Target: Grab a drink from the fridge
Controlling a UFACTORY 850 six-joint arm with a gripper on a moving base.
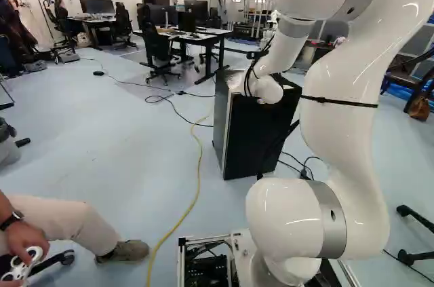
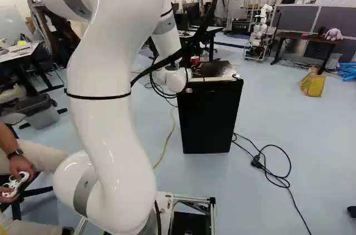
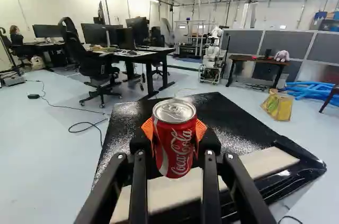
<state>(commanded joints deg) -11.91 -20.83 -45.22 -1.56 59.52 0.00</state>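
A red can [image 3: 177,142] with white lettering and a silver top is held upright between orange pads [image 3: 201,130] over the black fridge [image 2: 208,118], which is stood upright, door shut.

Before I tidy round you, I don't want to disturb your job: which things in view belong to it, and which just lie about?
For the job: can, held between the fingers; fridge below.

Lying about: yellow bag, yellow cord, bin, chair.

The red can [image 3: 174,144] reads "Coca-Cola" along its side
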